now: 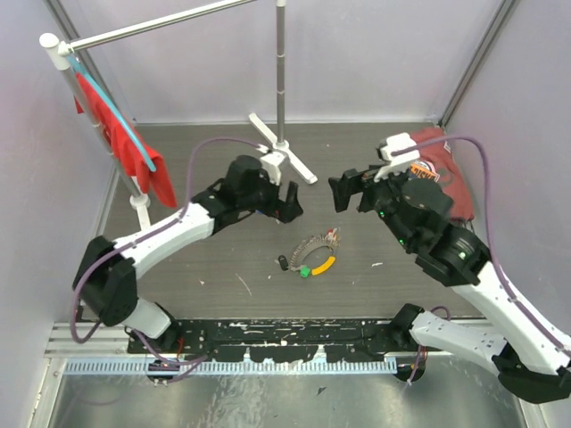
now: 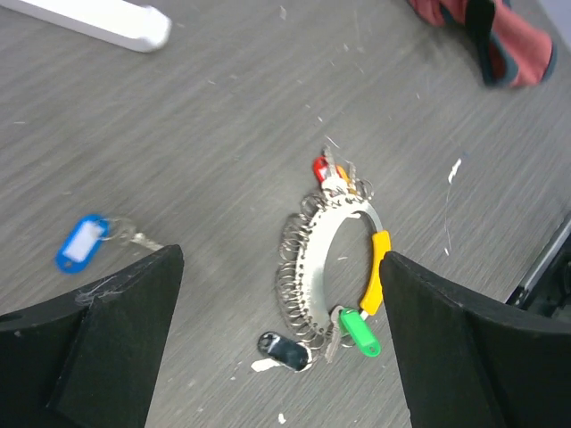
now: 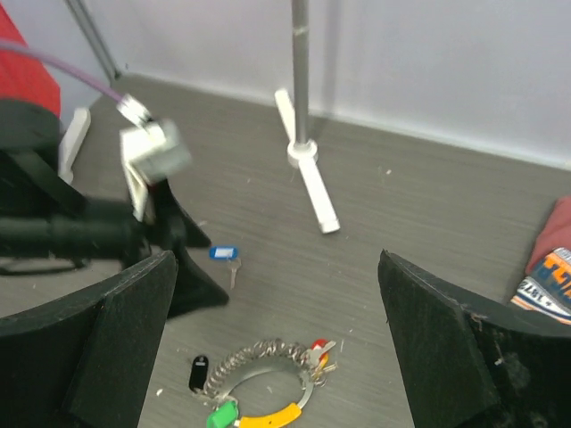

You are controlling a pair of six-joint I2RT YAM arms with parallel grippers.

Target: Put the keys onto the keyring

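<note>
The keyring (image 2: 314, 267) lies flat on the grey table, a metal band strung with wire loops, with a yellow tag (image 2: 376, 272), a green tag (image 2: 359, 330) and a black tag (image 2: 284, 349). A red-headed key (image 2: 321, 168) rests at its far end among other small keys. A blue-headed key (image 2: 82, 242) lies loose on the table, apart from the ring. My left gripper (image 2: 281, 259) hovers open above the ring, holding nothing. My right gripper (image 3: 275, 259) is open and empty too, looking down on the keyring (image 3: 268, 361) and the blue key (image 3: 223, 253). From above, both grippers (image 1: 293, 203) (image 1: 339, 194) face each other behind the keyring (image 1: 312, 254).
A metal pole on a white cross base (image 1: 281, 156) stands behind the grippers. A rack with red cloth (image 1: 125, 147) is at the left, a red garment (image 1: 442, 174) at the right wall. Small white flecks dot the table.
</note>
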